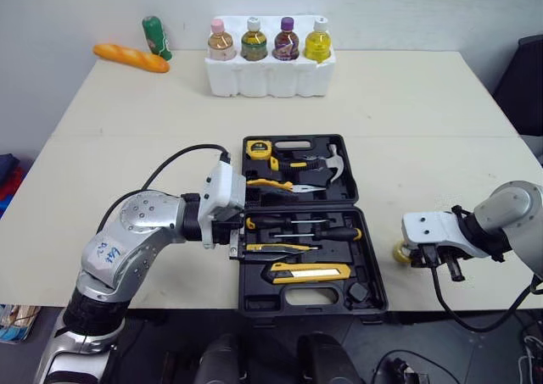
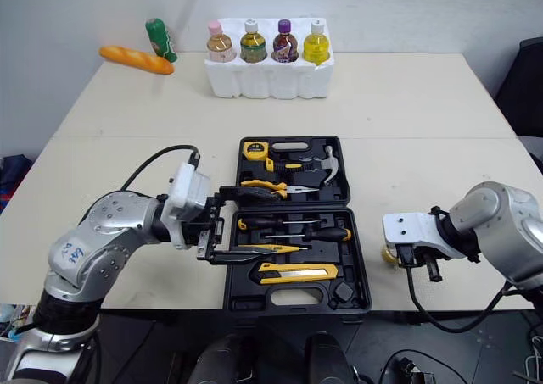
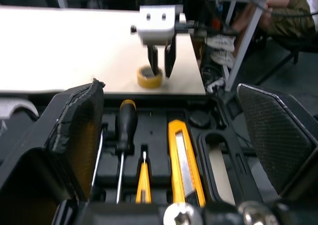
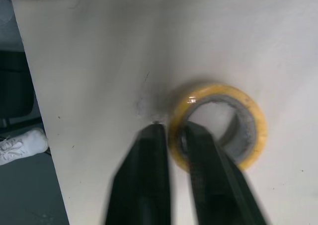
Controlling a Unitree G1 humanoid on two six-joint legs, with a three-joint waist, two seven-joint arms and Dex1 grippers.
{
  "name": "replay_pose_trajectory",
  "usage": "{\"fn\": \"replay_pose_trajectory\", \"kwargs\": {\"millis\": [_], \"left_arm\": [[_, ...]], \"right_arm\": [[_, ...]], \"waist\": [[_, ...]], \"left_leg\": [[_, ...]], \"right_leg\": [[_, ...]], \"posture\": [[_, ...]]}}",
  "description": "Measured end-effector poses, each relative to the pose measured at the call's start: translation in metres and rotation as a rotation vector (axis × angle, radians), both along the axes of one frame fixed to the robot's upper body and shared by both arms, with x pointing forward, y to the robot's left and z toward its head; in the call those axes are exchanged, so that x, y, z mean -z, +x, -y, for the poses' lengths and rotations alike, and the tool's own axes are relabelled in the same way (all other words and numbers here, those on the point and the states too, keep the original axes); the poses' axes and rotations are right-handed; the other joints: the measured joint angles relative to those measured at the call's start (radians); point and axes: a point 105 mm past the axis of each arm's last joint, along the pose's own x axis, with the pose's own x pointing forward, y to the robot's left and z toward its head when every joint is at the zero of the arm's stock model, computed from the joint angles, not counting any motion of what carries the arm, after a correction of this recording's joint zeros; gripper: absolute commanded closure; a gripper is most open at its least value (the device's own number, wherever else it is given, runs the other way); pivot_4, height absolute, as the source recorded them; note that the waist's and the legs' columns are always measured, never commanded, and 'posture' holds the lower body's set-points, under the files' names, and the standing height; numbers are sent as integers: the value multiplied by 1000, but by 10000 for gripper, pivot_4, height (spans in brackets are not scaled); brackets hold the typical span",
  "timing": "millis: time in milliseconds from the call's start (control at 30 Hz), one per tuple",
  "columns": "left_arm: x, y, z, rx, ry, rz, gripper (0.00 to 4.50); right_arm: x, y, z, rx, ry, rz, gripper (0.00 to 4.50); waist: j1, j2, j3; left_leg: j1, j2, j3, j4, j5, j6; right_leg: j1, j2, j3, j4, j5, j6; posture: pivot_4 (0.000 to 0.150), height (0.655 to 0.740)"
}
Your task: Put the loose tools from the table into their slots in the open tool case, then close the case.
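The black tool case [image 1: 371,295] lies open at the table's front middle. In its slots are a tape measure [image 1: 259,149], a hammer [image 1: 327,165], pliers [image 1: 280,185], screwdrivers [image 1: 322,232] and a yellow utility knife [image 1: 310,272]. My left gripper [image 2: 222,225] stands open at the case's left edge, its fingers spread wide over the lower half. A yellow tape roll [image 1: 399,251] lies on the table right of the case. My right gripper [image 4: 173,130] pinches the roll's wall [image 4: 248,120], one finger inside the ring and one outside.
At the back stands a white foam tray [image 1: 270,77] with several bottles. A baguette [image 1: 131,58] and a green bottle [image 1: 155,36] lie at the back left. The tape roll sits near the table's front edge. A dark chair [image 1: 526,79] is at far right.
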Motion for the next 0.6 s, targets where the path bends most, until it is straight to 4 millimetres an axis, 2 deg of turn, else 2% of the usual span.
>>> {"fn": "replay_pose_trajectory", "kwargs": {"millis": [200, 300, 367, 433, 500, 600], "left_arm": [[11, -15, -11, 91, 71, 10, 0], [17, -21, -18, 119, 108, -12, 0], [24, -23, -29, 106, 139, -37, 0], [24, -23, -34, 91, 139, -34, 0], [25, -23, -38, 68, 139, -33, 0], [28, -20, -40, 32, 148, -24, 0]], "right_arm": [[-1, -2, -1, -50, -5, -11, 44267], [-19, 2, -11, -96, 30, -3, 44267], [-42, 4, -26, -126, 92, 10, 44267], [-54, 0, -37, -159, 132, -4, 44267], [-53, -8, -50, -219, 153, -39, 44267], [-39, -30, -78, -348, 206, -159, 44267]], "waist": [[-1, 0, 0], [-7, 0, 0], [-12, 1, 0], [-11, 1, 1], [-6, 0, 0], [-4, 0, 0]], "left_leg": [[0, 0, 0, -1, 0, 0], [0, 0, 1, -1, 0, 0], [0, 2, 1, -2, 0, -1], [0, 5, 0, -1, -2, -3], [0, 6, -1, -1, -2, -4], [-1, 6, -1, -1, -2, -4]], "right_leg": [[0, 0, 0, 0, 0, 0], [-1, 0, 0, 0, 0, 0], [-2, -1, 0, 0, -1, -2], [-2, -2, -1, 0, -2, -4], [-1, -2, -2, 0, -3, -5], [-2, -2, -2, 0, -3, -6]], "posture": [[1500, 7400], [1500, 7400], [1500, 7400], [1500, 7400], [1500, 7400], [1500, 7400]]}}
